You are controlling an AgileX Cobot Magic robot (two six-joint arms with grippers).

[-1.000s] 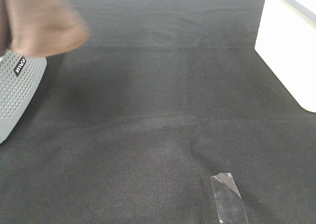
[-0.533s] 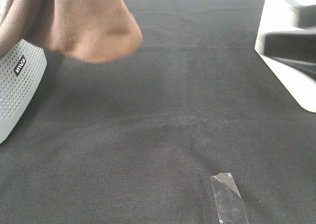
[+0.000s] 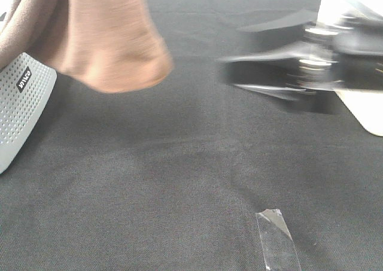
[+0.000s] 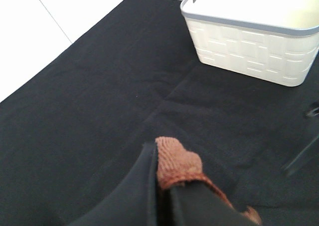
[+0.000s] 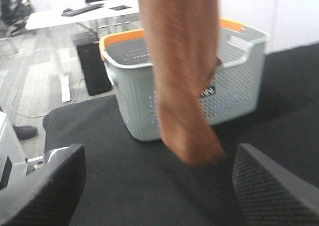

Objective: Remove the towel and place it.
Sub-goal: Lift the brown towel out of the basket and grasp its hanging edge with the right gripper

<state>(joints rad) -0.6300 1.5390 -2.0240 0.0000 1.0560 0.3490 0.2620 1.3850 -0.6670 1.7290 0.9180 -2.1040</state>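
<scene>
The reddish-brown towel (image 3: 105, 37) hangs in the air at the far left, its lower end dangling beside and above the grey perforated basket (image 3: 21, 106). My left gripper (image 4: 164, 183) is shut on a bunched corner of the towel (image 4: 177, 163); it is above the frame in the exterior view. My right gripper (image 3: 233, 46), blurred by motion, reaches in from the right with its jaws open and nothing between them, a short way right of the towel. In the right wrist view the towel (image 5: 179, 76) hangs straight ahead between the open fingers (image 5: 45, 186), in front of the orange-rimmed basket (image 5: 234, 86).
A white bin (image 3: 359, 112) stands at the right edge, also seen as the white patterned bin (image 4: 254, 36) in the left wrist view. The black table covering (image 3: 179, 163) spreads across the middle. A strip of clear tape (image 3: 276, 238) lies near the front.
The right gripper has swept in from the right edge towards the towel. The towel's hanging end swung right from above the basket and now hangs about where it was half a second ago.
</scene>
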